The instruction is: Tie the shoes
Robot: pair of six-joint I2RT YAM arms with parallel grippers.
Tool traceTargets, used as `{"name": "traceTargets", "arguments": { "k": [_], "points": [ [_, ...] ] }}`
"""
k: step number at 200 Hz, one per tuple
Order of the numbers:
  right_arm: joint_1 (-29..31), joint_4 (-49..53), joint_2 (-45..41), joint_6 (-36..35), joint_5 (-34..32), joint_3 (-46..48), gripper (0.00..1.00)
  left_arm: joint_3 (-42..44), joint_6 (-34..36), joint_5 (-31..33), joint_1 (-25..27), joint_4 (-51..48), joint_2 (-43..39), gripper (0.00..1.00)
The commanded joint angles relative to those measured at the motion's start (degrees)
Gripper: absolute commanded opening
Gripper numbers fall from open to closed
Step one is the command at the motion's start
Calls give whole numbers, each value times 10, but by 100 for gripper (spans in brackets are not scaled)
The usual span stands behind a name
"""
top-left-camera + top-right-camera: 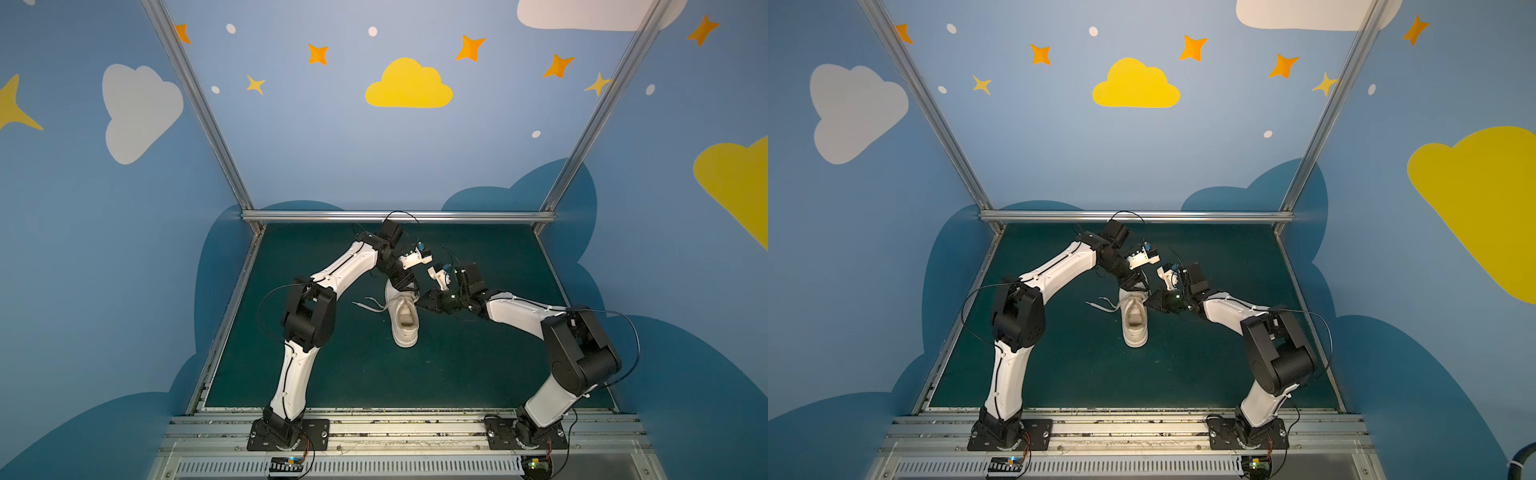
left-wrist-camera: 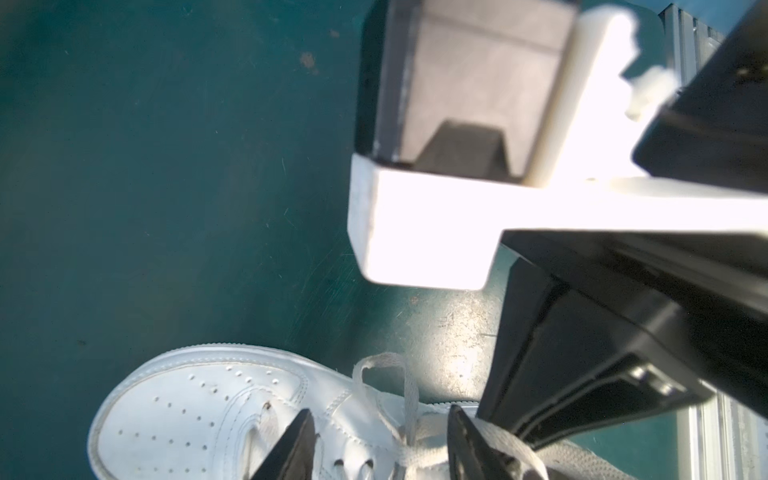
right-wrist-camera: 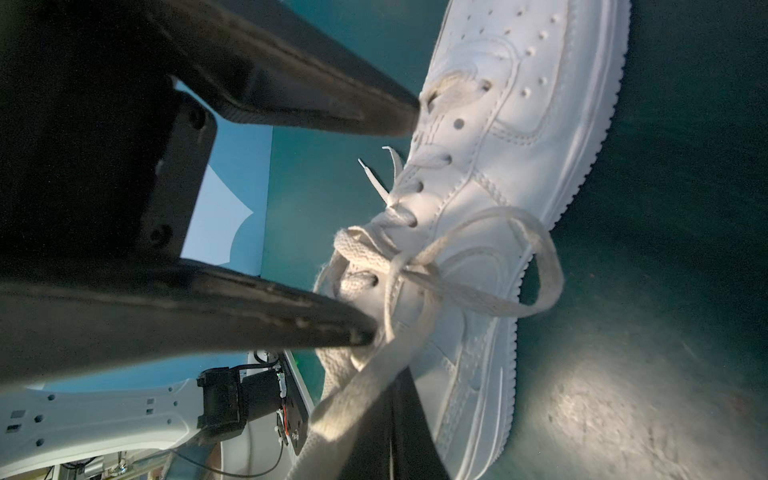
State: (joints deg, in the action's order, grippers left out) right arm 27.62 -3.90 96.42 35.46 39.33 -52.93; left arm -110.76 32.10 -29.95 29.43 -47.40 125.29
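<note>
Mat (image 1: 332,365): sneaker (image 1: 405,328) under L end effector (image 2: 380,417) (R end effector (image 1: 420,302): lace (image 3: 357,395))

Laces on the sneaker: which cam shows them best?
Right wrist view: the laces sit mid-frame, close and sharp, with the crossing and one loop visible against the sneaker. Left wrist catches only a few strands at its frame edge. Both top views show tiny loose ends beside the sneaker.

White moulded arm shells (image 1: 291,374), blocky black joint housings (image 1: 309,316), thin black looping cables (image 1: 638,351), flat black base plates (image 1: 318,434) with silver screws (image 1: 491,433), tapered black fingers (image 3: 311,99).
</note>
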Motion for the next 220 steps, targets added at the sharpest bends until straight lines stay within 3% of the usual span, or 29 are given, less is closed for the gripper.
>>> {"name": "traceTargets", "arguments": {
  "k": [1, 220],
  "points": [
    [4, 22, -8, -13, -12, -3, 0, -21, -11, -2, 5, -20, 14, 52],
    [29, -1, 24, -41, -77, 18, 0, -70, -22, 25, 15, -49, 55, 61]
  ]
}}
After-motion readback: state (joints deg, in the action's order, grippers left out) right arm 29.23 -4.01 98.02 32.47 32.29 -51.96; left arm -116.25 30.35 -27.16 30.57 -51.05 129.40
